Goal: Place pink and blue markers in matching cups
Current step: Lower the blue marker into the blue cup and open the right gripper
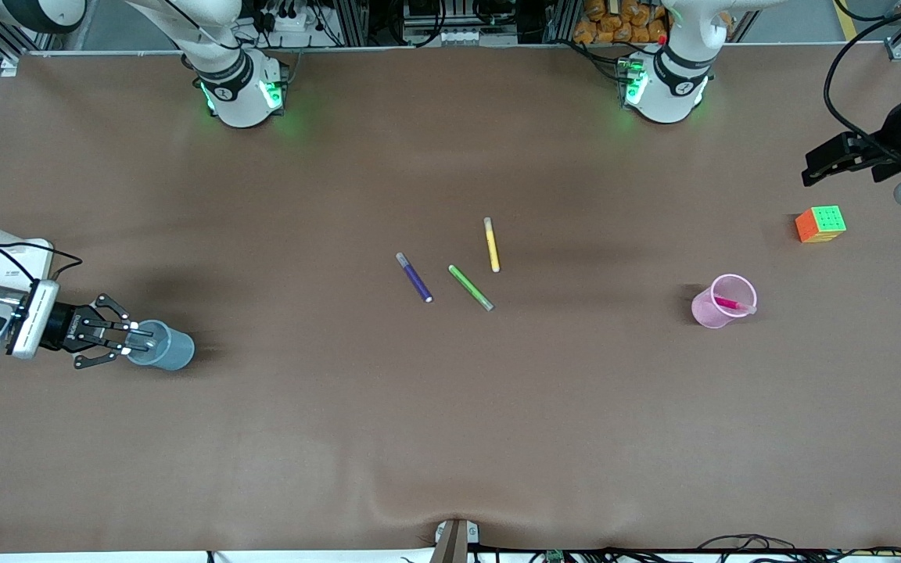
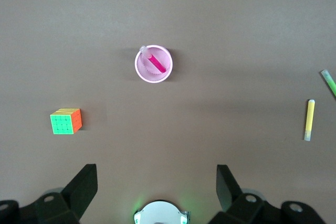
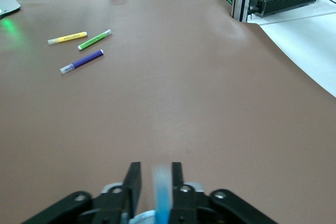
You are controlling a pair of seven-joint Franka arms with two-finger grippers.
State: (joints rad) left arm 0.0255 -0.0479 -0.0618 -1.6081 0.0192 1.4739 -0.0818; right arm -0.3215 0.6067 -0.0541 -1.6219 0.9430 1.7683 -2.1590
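The pale blue cup [image 1: 171, 349] stands toward the right arm's end of the table. My right gripper [image 1: 140, 340] is over its rim, fingers slightly apart. The blue marker [image 3: 161, 190] stands between the fingers, its lower end in the cup; it rests against one finger with a gap to the other. The pale pink cup [image 1: 710, 311] stands toward the left arm's end with the pink marker [image 1: 733, 303] inside it; both show in the left wrist view, cup [image 2: 139, 71] and marker [image 2: 158, 63]. My left gripper [image 1: 810, 168] waits open, high over the table's end.
A dark purple pen [image 1: 414, 277], a green pen [image 1: 471, 287] and a yellow pen [image 1: 491, 245] lie mid-table. A colourful cube [image 1: 820, 224] sits beside the pink cup, farther from the front camera, below the left gripper.
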